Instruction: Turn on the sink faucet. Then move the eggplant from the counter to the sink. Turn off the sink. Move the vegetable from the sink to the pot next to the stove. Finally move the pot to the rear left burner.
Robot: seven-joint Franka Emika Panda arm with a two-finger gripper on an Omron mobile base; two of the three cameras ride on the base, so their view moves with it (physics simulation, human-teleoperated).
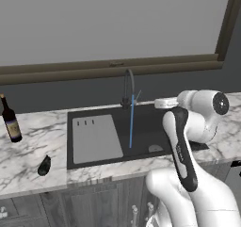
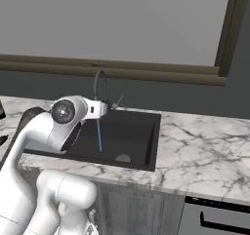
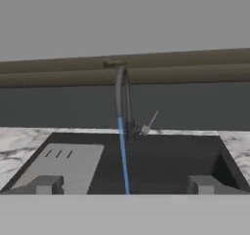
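Water runs in a thin blue stream (image 1: 131, 125) from the dark curved faucet (image 1: 128, 87) into the black sink (image 1: 150, 122). The faucet's lever (image 3: 149, 123) is tilted up to the right. The dark eggplant (image 1: 44, 165) lies on the marble counter left of the sink, near the front edge. My gripper (image 3: 124, 185) hangs open and empty in front of the faucet (image 3: 122, 100), above the sink's right half, with its fingertips (image 3: 46, 184) spread wide. The hand (image 1: 164, 102) sits just right of the stream (image 2: 99, 134).
A grey draining board (image 1: 94, 139) fills the sink's left half. A dark bottle (image 1: 10, 120) stands at the counter's far left. A window sill (image 1: 113, 69) runs behind the faucet. Bare marble counter (image 2: 205, 146) stretches right of the sink, with a dark appliance front (image 2: 217, 219) below.
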